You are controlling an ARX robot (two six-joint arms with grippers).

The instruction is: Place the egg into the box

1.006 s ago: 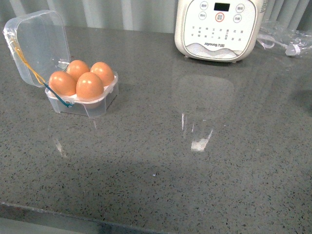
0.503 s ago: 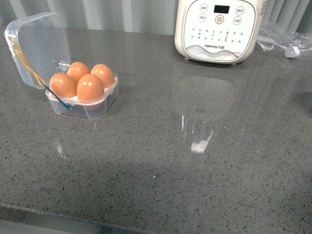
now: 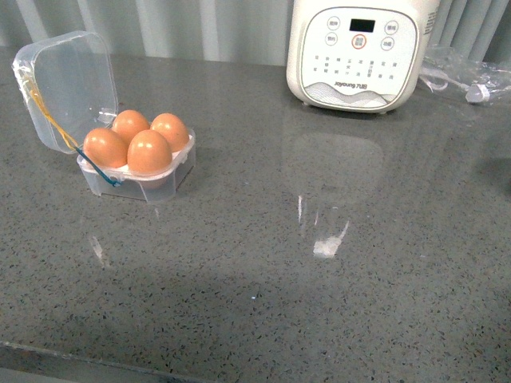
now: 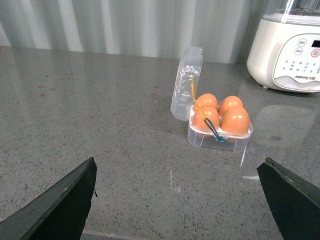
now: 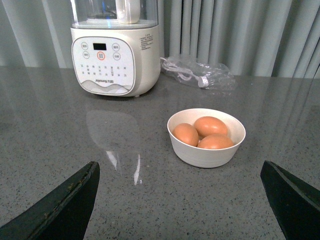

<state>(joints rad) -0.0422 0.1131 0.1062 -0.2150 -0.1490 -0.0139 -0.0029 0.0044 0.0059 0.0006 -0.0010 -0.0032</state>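
- The left hand (image 4: 179,160) is spread wide and holds nothing. The box (image 3: 172,171) sits straight ahead of it, a fair way off.
- The right hand (image 5: 180,162) is also spread wide and holds nothing. It faces a white bowl (image 5: 205,156), which is nearer to it than the box is to the left hand.
- The box stands on the left side of the counter (image 3: 319,303). Its clear lid (image 3: 68,88) is tipped up and back, away from the right side.
- Four eggs (image 3: 149,152) stand in the box with their round tops up. I think every slot is full, so no room is left for one more.
- Three eggs (image 5: 211,125) lie on their sides in the bowl, touching each other. The bowl does not show in the front view, so I cannot tell how far it is from the box.
- If one more egg had to go, the right hand is the near one for the bowl, and the left hand for the box.
- The counter is grey, speckled and shiny. It looks hard and smooth, so a dropped egg could roll or crack.
- A big white cooker (image 3: 355,56) stands at the back, with a plastic bag (image 5: 200,75) beside it. A grey curtain (image 5: 240,35) hangs behind.
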